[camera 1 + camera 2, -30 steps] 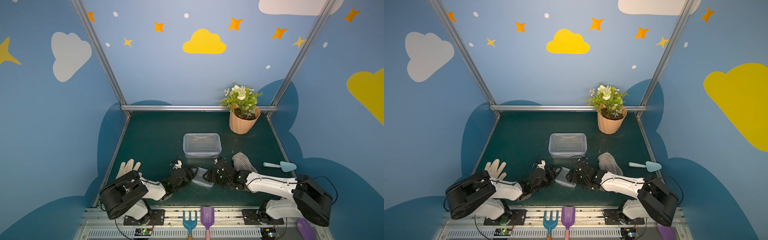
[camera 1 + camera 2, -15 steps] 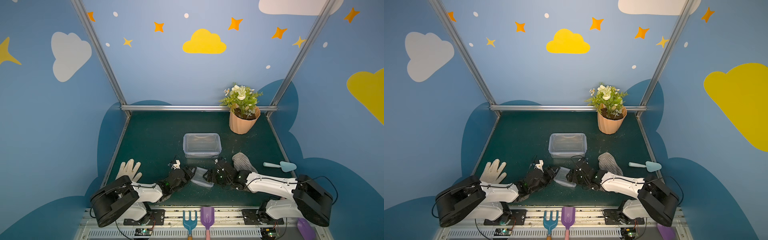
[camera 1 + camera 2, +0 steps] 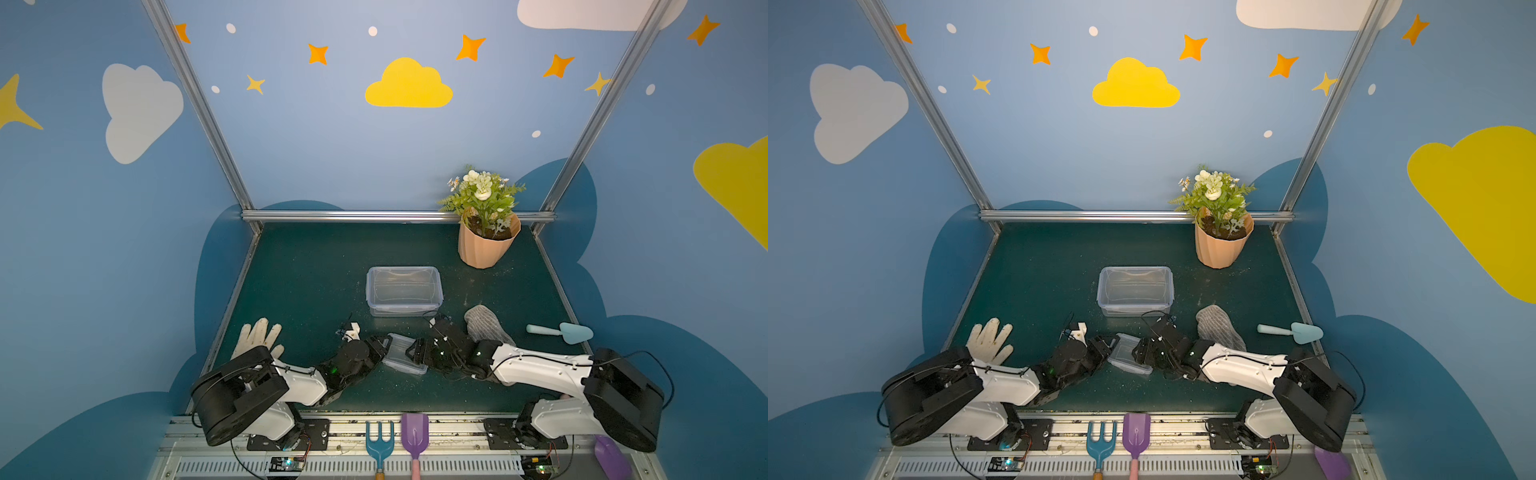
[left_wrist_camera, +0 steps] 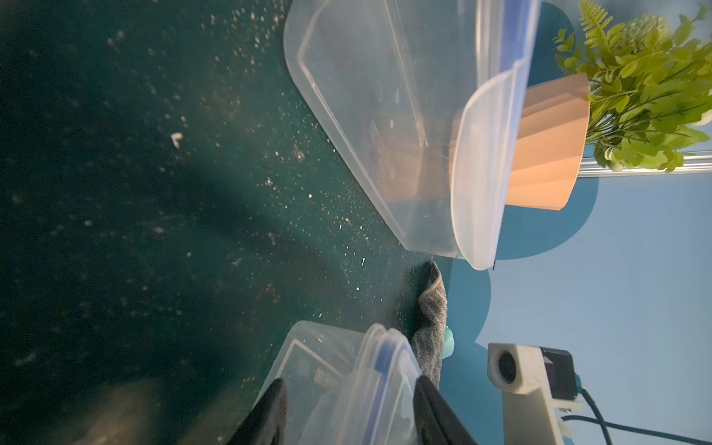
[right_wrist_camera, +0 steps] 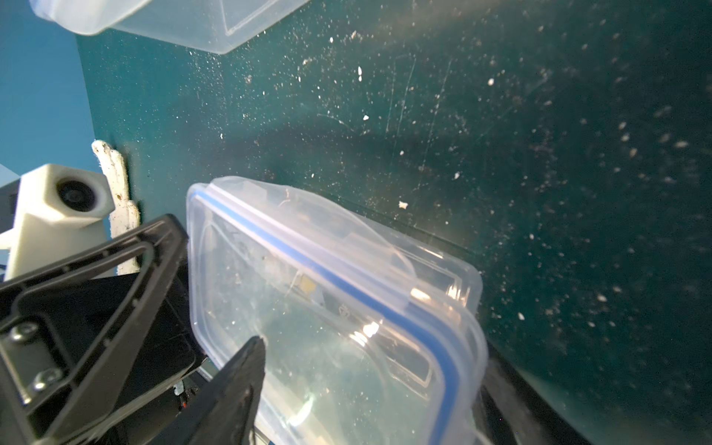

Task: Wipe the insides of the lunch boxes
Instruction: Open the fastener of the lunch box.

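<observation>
- Both top views: the small box [image 3: 405, 358] [image 3: 1129, 353] sits tilted near the front middle of the table [image 3: 311, 291], between the two arms.
- The left gripper [image 3: 384, 347] reaches one end of it. The right gripper [image 3: 412, 353] reaches the other end.
- The large box [image 3: 403, 289] stands flat behind them at mid-table, apart from both grippers and with its lid on.
- A cloth [image 3: 484, 326] lies just behind the right arm's wrist. A glove [image 3: 257, 338] lies at the left edge, a trowel [image 3: 569, 332] at the right and a plant pot [image 3: 486, 247] at the back right.
- Left wrist view: the two fingers of the left gripper [image 4: 350, 381] stand half apart, astride the small box [image 4: 327, 370] across base and lid.
- I cannot tell whether those fingers press on it.
- The large box [image 4: 385, 96] is beyond, and the cloth [image 4: 433, 308] shows past the small box.
- Right wrist view: the right gripper [image 5: 373, 354] is spread wide and clamped on the small box [image 5: 308, 308]. One finger lies over the blue-trimmed lid [image 5: 346, 285] and the other is under the far edge.
- A finger of the left gripper touches the box's end.
- A corner of the large box [image 5: 185, 19] shows at the edge.
</observation>
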